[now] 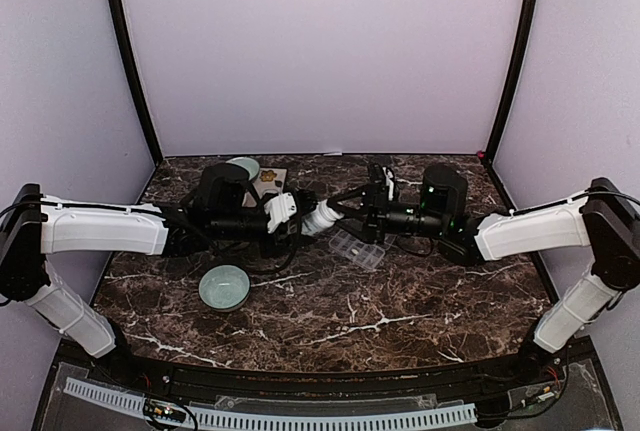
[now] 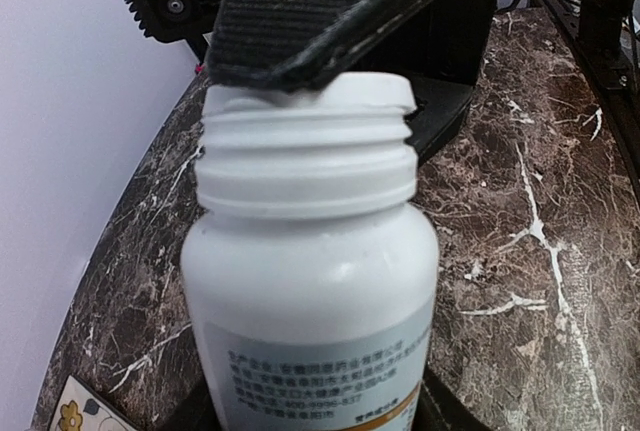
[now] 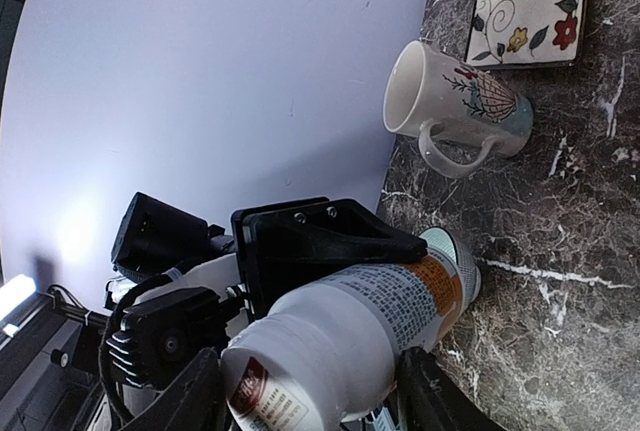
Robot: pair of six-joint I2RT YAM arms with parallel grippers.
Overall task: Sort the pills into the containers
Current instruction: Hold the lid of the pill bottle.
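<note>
The left gripper was clamped tight on a white bottle. At 3 o'clock from the bottle, the right gripper had a finger on each side of its top, but I could not tell if it squeezed. The clear pill box lay on the table at 5 o'clock from the bottle.

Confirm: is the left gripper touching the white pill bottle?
Touching. Right wrist view: the left gripper has a finger pressed flat across the label of the white pill bottle, with no gap between them.
</note>
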